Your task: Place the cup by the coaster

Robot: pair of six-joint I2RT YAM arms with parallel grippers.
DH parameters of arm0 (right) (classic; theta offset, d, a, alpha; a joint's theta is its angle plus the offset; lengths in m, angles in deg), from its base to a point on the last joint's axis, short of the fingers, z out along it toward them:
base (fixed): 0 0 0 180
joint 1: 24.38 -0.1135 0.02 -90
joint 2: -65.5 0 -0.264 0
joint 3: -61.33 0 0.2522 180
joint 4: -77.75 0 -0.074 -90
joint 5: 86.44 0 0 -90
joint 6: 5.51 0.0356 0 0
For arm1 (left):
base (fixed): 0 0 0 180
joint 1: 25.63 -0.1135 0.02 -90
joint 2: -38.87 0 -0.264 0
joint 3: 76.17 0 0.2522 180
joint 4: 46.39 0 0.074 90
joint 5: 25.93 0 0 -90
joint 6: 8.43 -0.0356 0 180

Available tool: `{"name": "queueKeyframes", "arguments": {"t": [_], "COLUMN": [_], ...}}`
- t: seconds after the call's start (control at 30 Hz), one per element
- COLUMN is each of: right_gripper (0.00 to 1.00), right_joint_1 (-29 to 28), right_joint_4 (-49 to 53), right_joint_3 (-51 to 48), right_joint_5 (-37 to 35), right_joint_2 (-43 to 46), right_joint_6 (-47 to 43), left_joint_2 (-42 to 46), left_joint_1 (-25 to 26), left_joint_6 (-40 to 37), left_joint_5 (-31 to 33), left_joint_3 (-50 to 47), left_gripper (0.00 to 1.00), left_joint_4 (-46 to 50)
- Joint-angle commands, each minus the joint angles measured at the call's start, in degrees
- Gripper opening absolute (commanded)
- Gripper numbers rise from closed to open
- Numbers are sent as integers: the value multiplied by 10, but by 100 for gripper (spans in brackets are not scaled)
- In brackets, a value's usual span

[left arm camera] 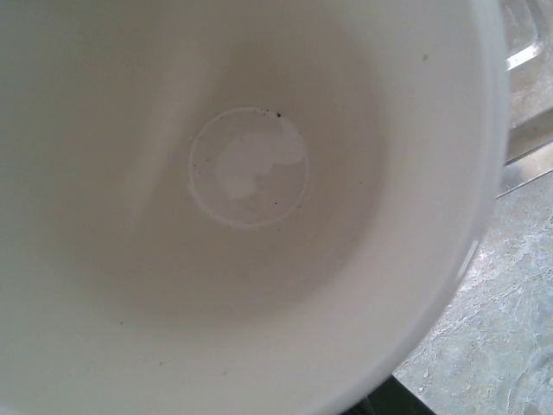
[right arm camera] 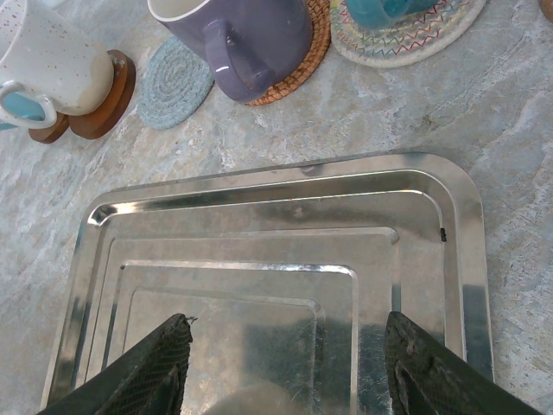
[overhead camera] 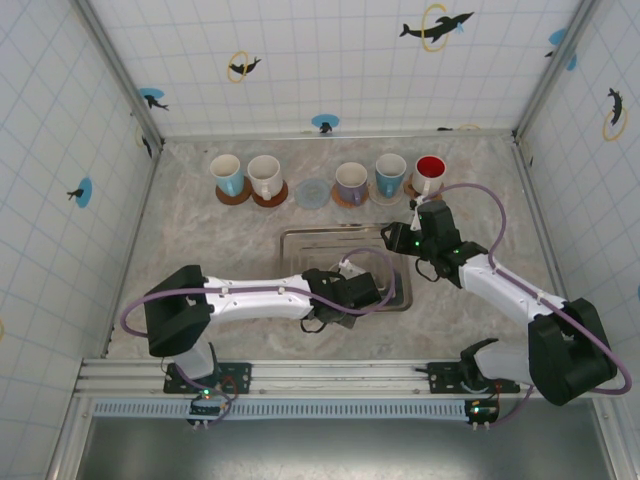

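Note:
The white cup (left arm camera: 251, 164) is seen from straight above its mouth in the left wrist view, very close to the camera. In the top view my left gripper (overhead camera: 365, 290) hangs over the near middle part of the metal tray (overhead camera: 300, 240), and its fingers and the cup under it are hidden. The empty light-blue coaster (overhead camera: 313, 193) lies in the back row between the mugs, and it also shows as a round woven coaster (right arm camera: 175, 82) beyond the tray. My right gripper (right arm camera: 289, 346) is open over the tray (right arm camera: 259, 216), holding nothing.
Along the back stand a blue-and-white mug (overhead camera: 227, 175), a speckled white mug (overhead camera: 265, 177), a purple mug (overhead camera: 351, 182), a teal mug (overhead camera: 391, 175) and a white mug with a red inside (overhead camera: 430, 172), each on a coaster. Tiled walls enclose the table.

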Motion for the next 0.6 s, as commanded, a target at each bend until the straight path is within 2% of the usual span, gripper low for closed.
{"name": "queueKeyframes", "arguments": {"t": [0.0,0.23,0.43,0.57], "right_gripper": [61,61,61,61], "right_joint_1": [4,4,4,5], "right_joint_4": [-18,-19,-20,-21], "right_joint_3": [-9,-10,-11,-11], "right_joint_5": [2,2,2,2], "right_joint_2": [0,-2,-3,-5], "right_joint_6": [-1,-1,-1,0], "left_joint_2": [-3,12,13,11], "left_joint_1": [-6,-10,-11,-13], "left_joint_6": [5,11,7,7], "left_joint_5": [22,33,36,36], "left_joint_3": [5,5,10,8], "left_gripper": [27,36,36,32], "left_joint_4": [2,3,-2,-4]}}
